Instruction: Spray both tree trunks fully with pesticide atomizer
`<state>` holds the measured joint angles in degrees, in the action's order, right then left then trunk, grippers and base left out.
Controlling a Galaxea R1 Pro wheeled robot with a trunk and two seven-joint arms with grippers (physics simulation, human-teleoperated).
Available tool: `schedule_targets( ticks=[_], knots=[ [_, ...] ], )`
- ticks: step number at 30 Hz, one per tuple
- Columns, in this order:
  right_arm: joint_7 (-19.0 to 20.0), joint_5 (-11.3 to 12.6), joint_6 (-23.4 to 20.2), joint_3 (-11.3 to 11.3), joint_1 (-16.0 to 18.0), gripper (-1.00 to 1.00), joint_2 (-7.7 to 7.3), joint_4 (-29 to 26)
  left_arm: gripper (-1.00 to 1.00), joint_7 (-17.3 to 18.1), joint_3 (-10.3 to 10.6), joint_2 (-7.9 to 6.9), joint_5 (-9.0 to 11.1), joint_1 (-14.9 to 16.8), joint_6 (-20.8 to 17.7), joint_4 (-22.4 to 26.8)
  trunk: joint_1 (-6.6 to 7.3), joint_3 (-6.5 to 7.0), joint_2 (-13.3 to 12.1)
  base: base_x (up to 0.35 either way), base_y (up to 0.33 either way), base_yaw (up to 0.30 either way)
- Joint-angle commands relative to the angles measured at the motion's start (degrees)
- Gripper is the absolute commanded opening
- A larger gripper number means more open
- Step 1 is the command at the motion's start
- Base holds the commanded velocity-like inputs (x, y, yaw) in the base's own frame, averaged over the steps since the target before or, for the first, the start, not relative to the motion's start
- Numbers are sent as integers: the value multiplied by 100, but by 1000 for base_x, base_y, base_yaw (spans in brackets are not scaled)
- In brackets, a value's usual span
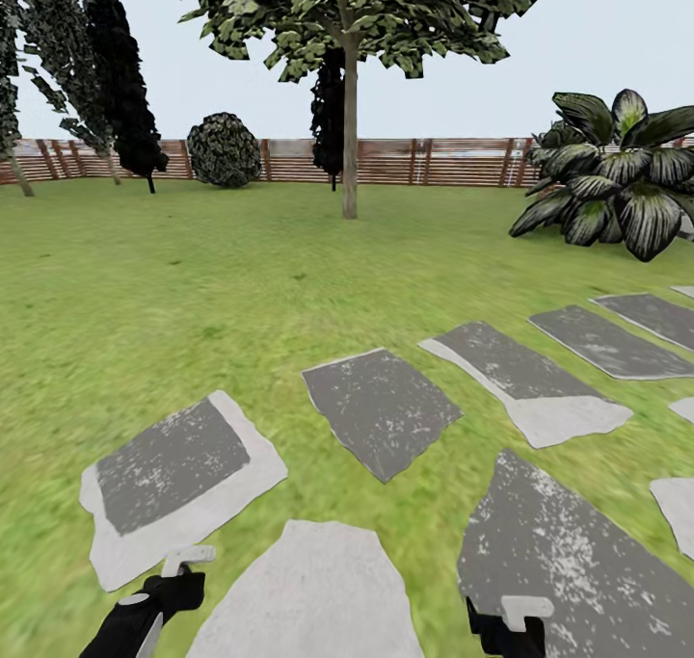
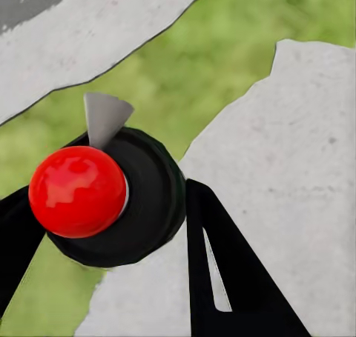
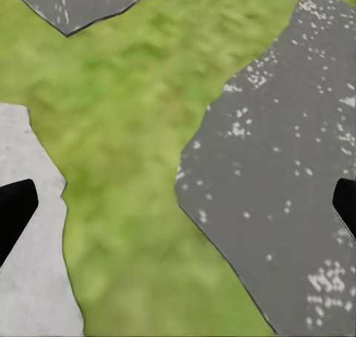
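Low at the left of the head view, the left gripper (image 1: 189, 560) had its jaws pinching the pesticide atomizer (image 2: 104, 204), a black body with a red knob and grey nozzle, carried over the paving stones (image 1: 178, 485) probably so it was ready to spray. Ahead across the lawn (image 1: 193, 282) stood one tree trunk (image 1: 350, 138), well apart from the robot before the wooden fence (image 1: 424, 162), so the approach seemed unfinished. Further right, the right gripper (image 3: 178, 204) hung with jaws spread and empty above a dark stone (image 3: 282, 181); no writing or label could be read.
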<state>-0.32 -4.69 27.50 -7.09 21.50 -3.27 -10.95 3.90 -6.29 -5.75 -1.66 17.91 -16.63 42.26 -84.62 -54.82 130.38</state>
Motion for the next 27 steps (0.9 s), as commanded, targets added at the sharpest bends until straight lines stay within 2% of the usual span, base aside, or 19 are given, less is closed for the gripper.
schedule_targets(
  ticks=[1, 27],
  knots=[
    [-3, -50, 19, -38, 4, 100, 2, 5, -100, 40, -22, 3, -18, 2, -33, 10, -2, -5, 2, 344, 0, 0],
    [-3, -50, 19, -38, 3, 100, 2, 5, -100, 40, -15, 3, -18, 2, -33, 10, -2, -5, 2, 344, 0, 0]
  ],
)
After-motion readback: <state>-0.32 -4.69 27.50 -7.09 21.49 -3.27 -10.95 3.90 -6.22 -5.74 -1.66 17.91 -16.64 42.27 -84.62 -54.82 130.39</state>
